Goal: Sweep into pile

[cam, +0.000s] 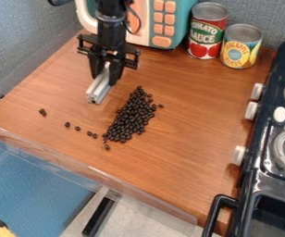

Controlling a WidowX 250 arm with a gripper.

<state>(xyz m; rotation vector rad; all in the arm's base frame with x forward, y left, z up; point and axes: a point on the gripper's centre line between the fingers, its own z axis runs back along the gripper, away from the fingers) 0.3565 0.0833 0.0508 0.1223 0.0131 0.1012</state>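
Gripping a metal bar, the end effector hangs just beside the heap of dark beans.

A toy microwave with orange buttons stands at the rear of the wooden counter. To its right, a tall red food can stands upright; a shorter yellow-and-blue food can stands upright just beside it. A black toy stove, with white knobs along its left side, occupies the right edge. A clear panel borders the counter's front.
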